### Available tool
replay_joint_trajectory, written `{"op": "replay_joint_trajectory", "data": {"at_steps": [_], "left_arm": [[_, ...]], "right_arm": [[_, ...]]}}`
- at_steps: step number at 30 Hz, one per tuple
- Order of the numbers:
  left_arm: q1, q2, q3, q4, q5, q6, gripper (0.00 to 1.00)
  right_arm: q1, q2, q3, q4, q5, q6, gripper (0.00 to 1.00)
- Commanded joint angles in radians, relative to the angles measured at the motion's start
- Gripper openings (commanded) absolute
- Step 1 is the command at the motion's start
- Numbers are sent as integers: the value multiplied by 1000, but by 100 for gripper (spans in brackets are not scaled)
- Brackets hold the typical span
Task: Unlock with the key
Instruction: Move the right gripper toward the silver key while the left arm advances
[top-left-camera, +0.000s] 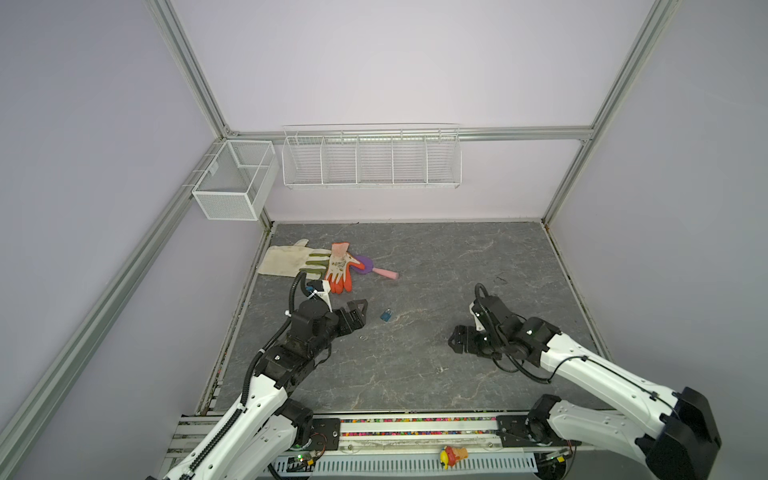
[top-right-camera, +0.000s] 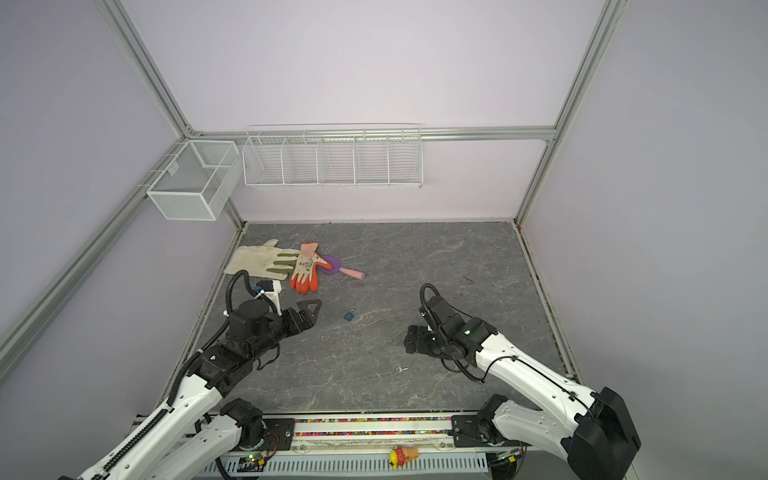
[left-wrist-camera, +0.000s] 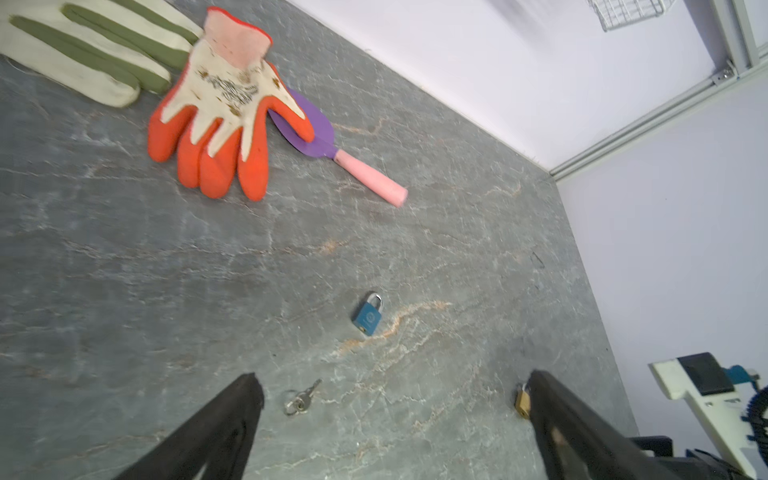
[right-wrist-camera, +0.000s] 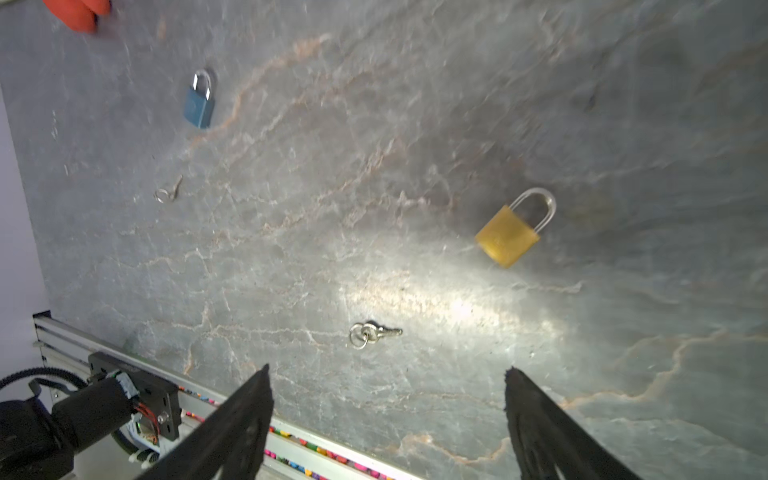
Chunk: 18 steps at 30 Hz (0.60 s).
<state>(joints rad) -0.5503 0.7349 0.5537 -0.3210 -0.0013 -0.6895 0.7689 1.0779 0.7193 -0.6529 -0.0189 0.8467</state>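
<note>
My left gripper (left-wrist-camera: 392, 380) hangs spread and empty near a key (left-wrist-camera: 301, 399), the blue padlock (left-wrist-camera: 368, 313) just farther. My right gripper (right-wrist-camera: 387, 370), spread too, faces a second key (right-wrist-camera: 372, 332) and a gold padlock (right-wrist-camera: 509, 235).

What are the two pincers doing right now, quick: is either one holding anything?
Left pincer: open, holding nothing.
Right pincer: open, holding nothing.
</note>
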Motion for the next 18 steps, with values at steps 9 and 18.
{"op": "replay_joint_trajectory", "data": {"at_steps": [9, 18], "left_arm": [[-228, 76, -18, -1, -140, -99, 99], [-240, 96, -16, 1, -170, -111, 99]], "right_arm": [[223, 149, -78, 209, 20, 226, 89], [244, 241, -91, 292, 10, 233, 89]]}}
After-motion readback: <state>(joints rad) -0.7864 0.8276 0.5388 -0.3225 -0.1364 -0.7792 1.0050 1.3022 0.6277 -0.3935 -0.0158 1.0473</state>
